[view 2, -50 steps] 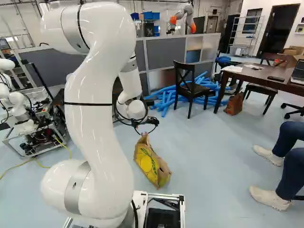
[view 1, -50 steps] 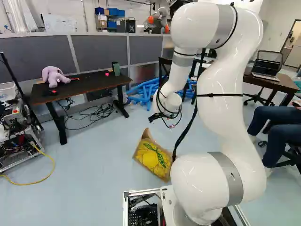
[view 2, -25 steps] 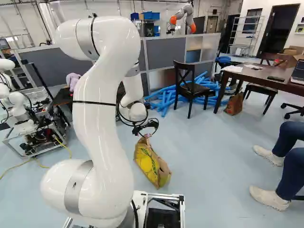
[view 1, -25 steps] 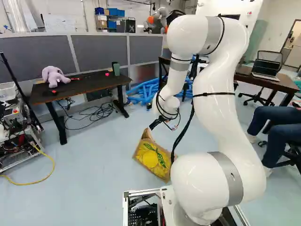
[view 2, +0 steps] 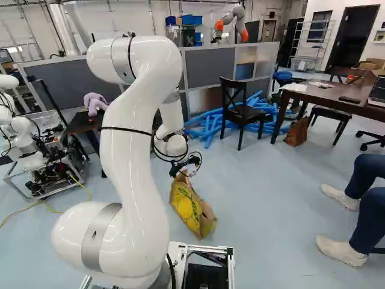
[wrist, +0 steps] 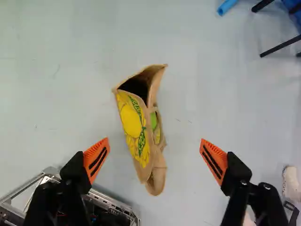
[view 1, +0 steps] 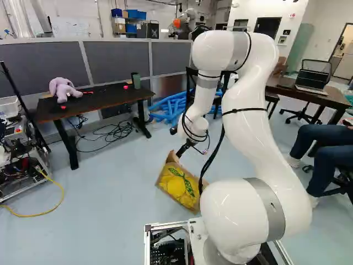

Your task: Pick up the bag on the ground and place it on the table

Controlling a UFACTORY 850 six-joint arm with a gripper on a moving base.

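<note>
The brown bag with a yellow printed side [view 1: 180, 185] rests on the floor just ahead of the base; it also shows in the right base view [view 2: 191, 208]. My gripper [view 1: 181, 154] hangs by the bag's far upper end in the left base view, and in the right base view [view 2: 178, 173] likewise. In the wrist view my gripper [wrist: 155, 157] is wide open, orange pads apart, with nothing held. The bag [wrist: 136, 127] lies ahead of the fingers, between their lines, its mouth gaping at the end farther from the base. A dark table [view 1: 99, 102] stands ahead at the left.
The table carries a purple plush toy [view 1: 63, 89] and a green cup [view 1: 136, 81]. Cables lie beneath it. Blue tubes [view 2: 207, 123] and a dark chair [view 2: 240, 111] stand beyond the bag. A seated person's legs [view 2: 361, 198] are at the right. Another robot [view 2: 231, 24] is behind the partition.
My arm has bent lower, bringing the gripper down toward the bag and tilting it to point downward. Base and bag have stayed put.
</note>
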